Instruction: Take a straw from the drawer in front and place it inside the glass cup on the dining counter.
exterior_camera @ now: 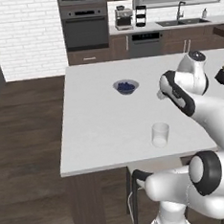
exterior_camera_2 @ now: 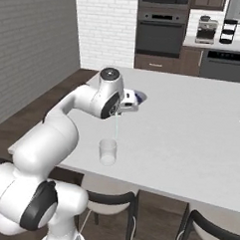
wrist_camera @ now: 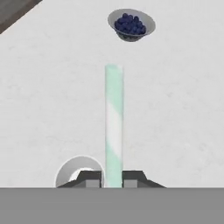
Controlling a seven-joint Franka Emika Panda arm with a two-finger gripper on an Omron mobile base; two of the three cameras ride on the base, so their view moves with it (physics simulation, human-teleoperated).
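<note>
Though it must drop in endwise, the straw (wrist_camera: 113, 127) is closer to level than upright, pinched in the claw (wrist_camera: 113, 178) above the desk (exterior_camera: 96, 125) near the glass cup (exterior_camera: 160, 134).

The straw (wrist_camera: 113, 127), pale mint green with white stripes, is pinched between the end effector's (wrist_camera: 113, 177) closed fingertips and sticks out sideways above the desk (exterior_camera: 96, 125). Its lower end seems to sit just above and a little beyond the cup (exterior_camera_2: 108, 152), though the angle makes that hard to judge. The cup, a small clear tumbler, stands upright near the white desk's near edge.
</note>
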